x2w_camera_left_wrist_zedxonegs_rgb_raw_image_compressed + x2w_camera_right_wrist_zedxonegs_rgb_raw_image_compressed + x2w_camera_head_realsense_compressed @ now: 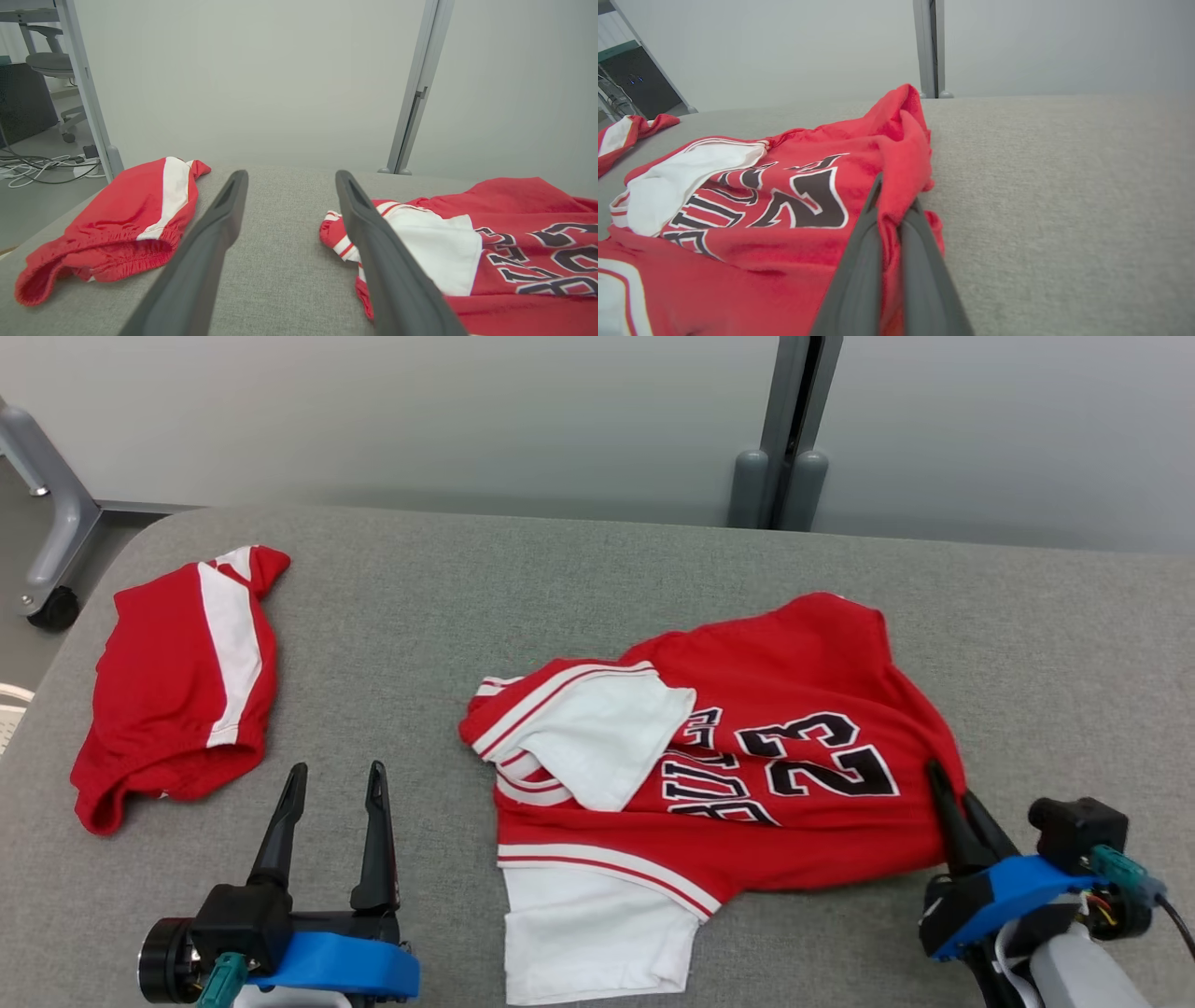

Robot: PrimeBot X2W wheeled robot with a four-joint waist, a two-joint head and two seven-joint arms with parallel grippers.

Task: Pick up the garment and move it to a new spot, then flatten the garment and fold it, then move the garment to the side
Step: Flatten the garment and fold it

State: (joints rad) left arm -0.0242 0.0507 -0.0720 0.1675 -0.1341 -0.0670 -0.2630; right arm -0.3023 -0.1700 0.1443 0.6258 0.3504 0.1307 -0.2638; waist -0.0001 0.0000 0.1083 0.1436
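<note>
1. We are working over a grey padded table (579,579). Its far edge is running along a pale wall and its left corner is curving round. Bare covering is lying open across the table's far half and along its right side.
2. The red jersey (794,709) is lying crumpled at the table's middle. A white sleeve is folding over its chest, and a white panel is reaching toward the table's near edge.
3. A pair of red shorts (159,681) is lying bunched at the table's left end, well apart from the jersey.
4. Our right gripper (948,782) is pinching the jersey's right-hand edge with its jaws pressed together, low over the table's near right part. Red fabric is bunching up between and over the fingers.
5. Our left gripper (336,767) is holding its jaws spread wide with nothing between them. It is pointing across bare table between the shorts and the jersey.
6. The table's covering is looking like short, felt-like cloth. The jersey is showing soft knit, striped trim and black "23" numerals outlined in white. The shorts are showing a gathered elastic band and a white side stripe.
</note>
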